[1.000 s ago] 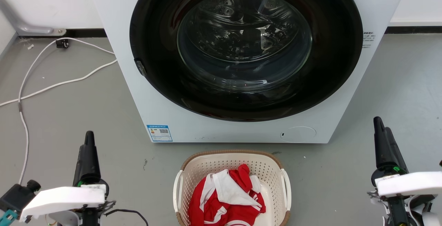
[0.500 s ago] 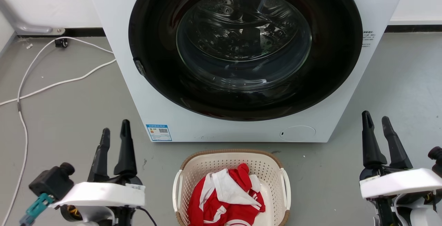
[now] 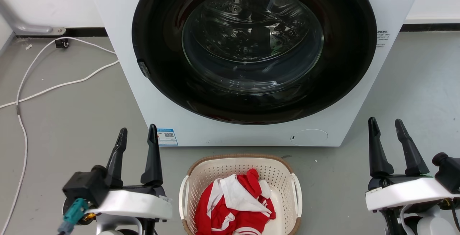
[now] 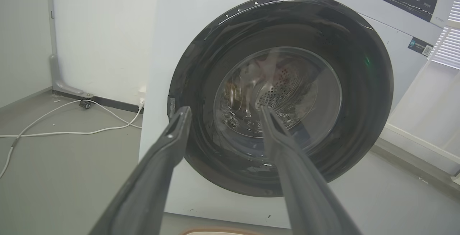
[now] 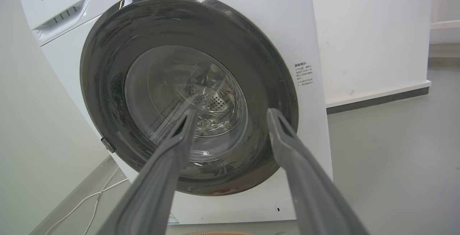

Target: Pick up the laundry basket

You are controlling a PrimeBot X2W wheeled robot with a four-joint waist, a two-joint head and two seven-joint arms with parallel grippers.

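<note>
Left claw (image 3: 138, 128) and right claw (image 3: 384, 120) flank the laundry basket (image 3: 230, 169).

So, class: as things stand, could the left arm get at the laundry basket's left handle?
Probably yes. The left gripper is open and sits just left of the laundry basket; bare floor lies between it and the white left handle, and the red and white cloth lies inside the rim.

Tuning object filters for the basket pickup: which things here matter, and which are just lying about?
Job: laundry basket; left gripper, jaws open; right gripper, jaws open.
Lying about: washing machine; white cable on the floor; red-and-white garment inside the basket.
</note>
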